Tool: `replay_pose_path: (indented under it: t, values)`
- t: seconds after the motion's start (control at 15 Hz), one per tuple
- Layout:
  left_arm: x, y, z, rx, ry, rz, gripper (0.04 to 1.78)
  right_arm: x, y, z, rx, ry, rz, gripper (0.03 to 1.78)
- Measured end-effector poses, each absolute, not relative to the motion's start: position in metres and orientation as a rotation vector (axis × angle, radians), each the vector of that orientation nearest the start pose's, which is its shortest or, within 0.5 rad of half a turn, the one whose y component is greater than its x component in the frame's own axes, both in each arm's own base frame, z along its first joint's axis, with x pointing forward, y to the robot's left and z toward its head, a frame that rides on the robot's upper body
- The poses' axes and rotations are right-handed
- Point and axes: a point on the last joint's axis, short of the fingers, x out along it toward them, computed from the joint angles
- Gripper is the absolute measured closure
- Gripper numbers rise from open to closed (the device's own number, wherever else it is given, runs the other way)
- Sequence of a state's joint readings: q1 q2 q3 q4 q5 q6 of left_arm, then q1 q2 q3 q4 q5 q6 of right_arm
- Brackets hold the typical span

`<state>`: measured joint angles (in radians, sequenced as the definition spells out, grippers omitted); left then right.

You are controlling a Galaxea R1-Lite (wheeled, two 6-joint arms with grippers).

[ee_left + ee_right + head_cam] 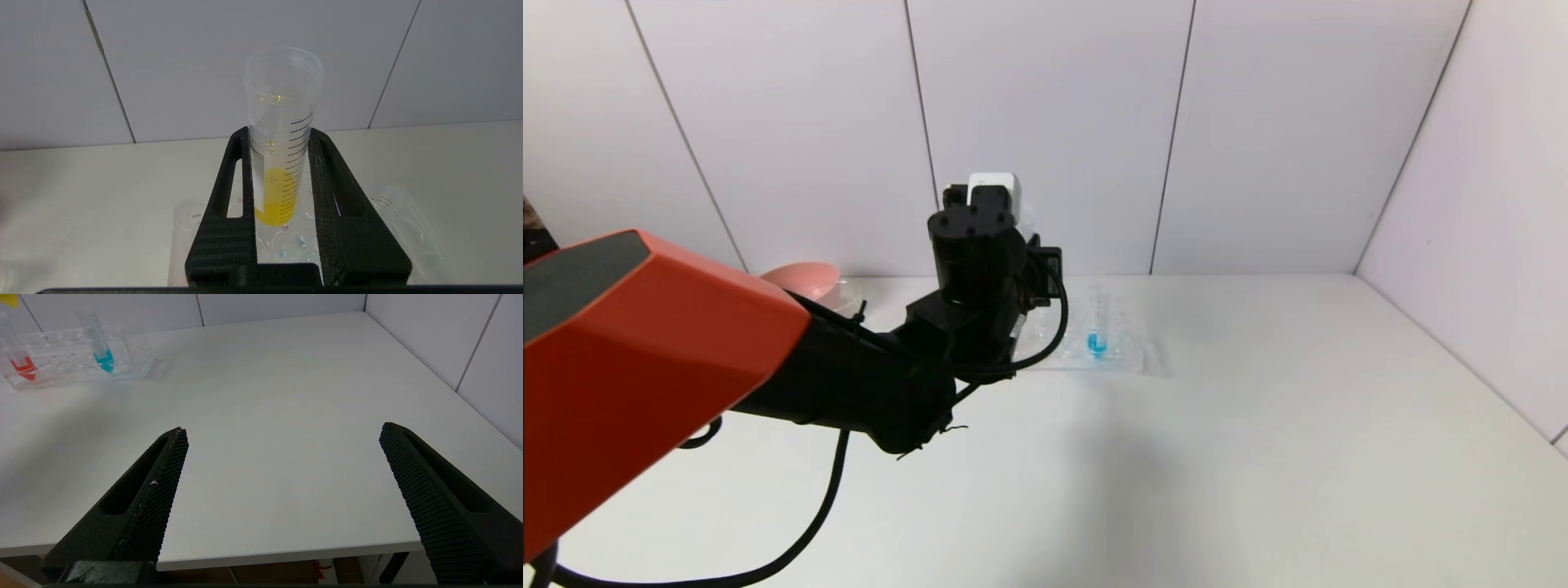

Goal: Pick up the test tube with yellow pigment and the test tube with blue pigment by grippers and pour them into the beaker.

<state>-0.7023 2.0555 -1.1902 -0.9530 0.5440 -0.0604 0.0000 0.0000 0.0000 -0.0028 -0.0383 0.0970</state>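
My left gripper (pixel 279 132) is shut on the test tube with yellow pigment (pixel 282 163). It holds the tube upright just above the clear rack (pixel 1131 355), and yellow liquid fills the tube's rounded tip. The test tube with blue pigment (pixel 1098 327) stands in the rack to the right of my left wrist and also shows in the right wrist view (pixel 100 347). The beaker (pixel 848 292) is a faint clear cup beside the pink bowl, partly behind my left arm. My right gripper (pixel 282 428) hangs open and empty over the table's near right edge.
A pink bowl (pixel 805 279) sits at the back left by the wall. A red-liquid tube (pixel 18 355) stands at the rack's other end. White walls close the back and right sides. My orange left forearm (pixel 645 351) covers the near left.
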Motion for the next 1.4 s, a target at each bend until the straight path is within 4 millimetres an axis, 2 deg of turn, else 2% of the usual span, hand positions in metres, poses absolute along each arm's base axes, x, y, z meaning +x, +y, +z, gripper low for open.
replay_pose_path:
  t: [0.27,0.53,0.8,1.13,1.4]
  values:
    - [0.315,-0.220,0.229,-0.126,-0.096,-0.125,1.40,-0.023,-0.001,0.076,0.097,-0.005,-0.038,0.10]
    - [0.313,-0.167,0.253,-0.121,-0.113,-0.077,1.40,-0.023,-0.001,0.076,0.097,-0.005,-0.038,0.10]
    - [0.309,-0.114,0.257,-0.102,-0.102,-0.023,1.40,-0.023,-0.001,0.076,0.097,-0.005,-0.038,0.10]
    - [0.301,-0.058,0.259,-0.079,-0.046,0.018,1.40,-0.023,-0.001,0.076,0.097,-0.005,-0.038,0.10]
    - [0.294,-0.023,0.256,-0.071,-0.019,0.033,1.40,-0.023,-0.001,0.076,0.097,-0.005,-0.038,0.10]
